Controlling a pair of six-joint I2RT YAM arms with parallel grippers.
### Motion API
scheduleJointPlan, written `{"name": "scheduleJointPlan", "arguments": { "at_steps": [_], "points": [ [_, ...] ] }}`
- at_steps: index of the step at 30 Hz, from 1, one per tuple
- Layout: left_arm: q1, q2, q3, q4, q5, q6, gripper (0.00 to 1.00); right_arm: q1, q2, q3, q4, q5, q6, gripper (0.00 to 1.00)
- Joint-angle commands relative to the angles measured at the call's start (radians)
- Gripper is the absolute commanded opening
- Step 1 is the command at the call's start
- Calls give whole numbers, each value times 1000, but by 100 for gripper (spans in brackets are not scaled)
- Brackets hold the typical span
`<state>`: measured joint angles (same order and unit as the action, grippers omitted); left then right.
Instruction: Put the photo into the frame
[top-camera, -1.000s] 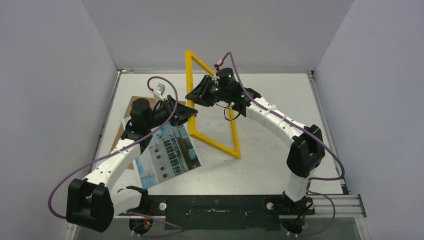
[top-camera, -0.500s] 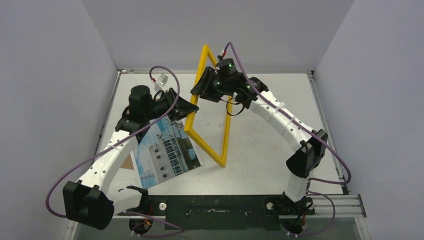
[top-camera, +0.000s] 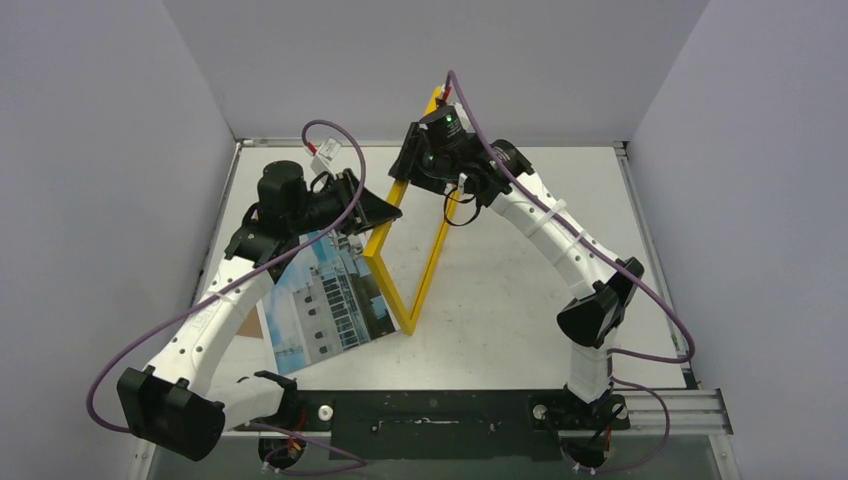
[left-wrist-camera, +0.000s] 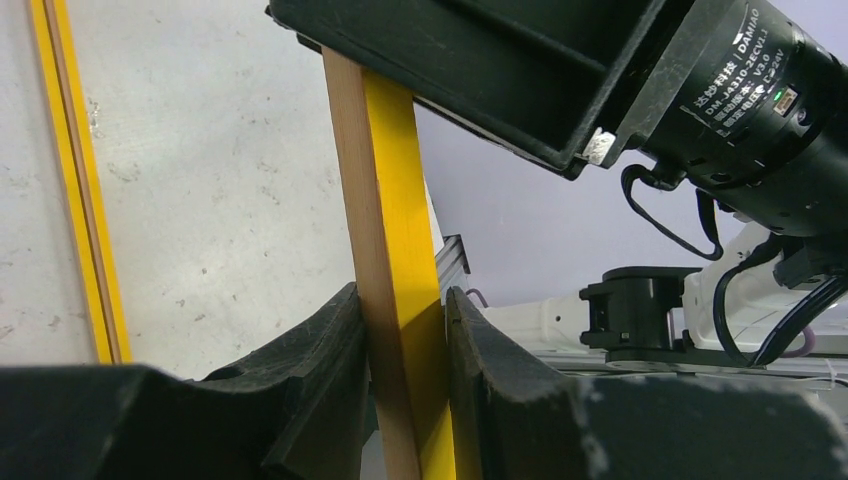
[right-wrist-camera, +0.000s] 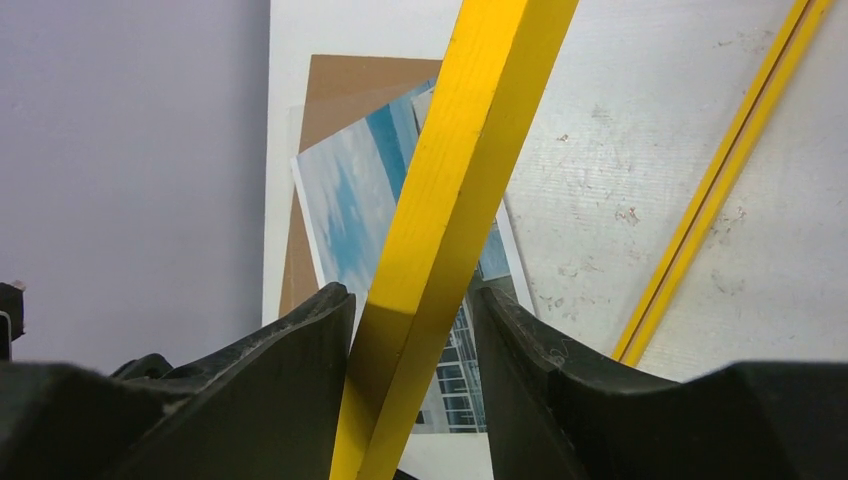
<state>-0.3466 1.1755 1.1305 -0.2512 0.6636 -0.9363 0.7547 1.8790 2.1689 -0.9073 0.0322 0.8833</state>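
The yellow frame (top-camera: 390, 292) stands on one corner in the middle of the table, its open inside visible to the top camera. My left gripper (top-camera: 385, 212) is shut on its left bar; the left wrist view shows both fingers (left-wrist-camera: 405, 320) pressed on the yellow-and-wood bar (left-wrist-camera: 395, 200). My right gripper (top-camera: 408, 170) is closing on the upper bar. In the right wrist view the bar (right-wrist-camera: 470, 150) runs tilted between the jaws (right-wrist-camera: 415, 310). The photo (top-camera: 320, 305) lies face up on the table to the left of the frame, and shows in the right wrist view (right-wrist-camera: 350, 200).
A brown backing board (right-wrist-camera: 340, 100) lies under the photo by the left wall. Grey walls enclose the table on three sides. Purple cables loop off both arms. The frame's lower corner rests beside the photo's right edge.
The frame has swung round and more upright, and its bottom corner has slid left toward the photo. My right gripper rose and moved slightly right; my left gripper rose with the frame.
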Motion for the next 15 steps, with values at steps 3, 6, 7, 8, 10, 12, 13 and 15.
{"name": "scheduleJointPlan", "arguments": {
  "at_steps": [3, 6, 7, 8, 10, 12, 13, 15],
  "points": [
    [-26, -28, 11, -33, -45, 114, 0, -1, -13, -17, -50, 55, 66, 46],
    [-30, -41, -10, -22, -41, 113, 0, -9, -10, -17, -51, 62, 93, 48],
    [-32, -44, -16, -15, -36, 110, 0, -12, -7, -17, -52, 57, 101, 48],
    [-33, -47, -23, -6, -33, 106, 0, -14, -4, -17, -54, 51, 109, 48],
    [-38, -53, -39, 21, -24, 93, 0, -15, 0, -20, -53, 43, 126, 44],
    [-39, -59, -49, 39, -21, 83, 4, -14, -7, -28, -46, 43, 133, 36],
    [-39, -61, -50, 41, -22, 82, 8, -16, -13, -35, -39, 44, 134, 31],
    [-39, -65, -51, 42, -25, 82, 15, -23, -24, -45, -33, 41, 137, 24]
  ]
}}
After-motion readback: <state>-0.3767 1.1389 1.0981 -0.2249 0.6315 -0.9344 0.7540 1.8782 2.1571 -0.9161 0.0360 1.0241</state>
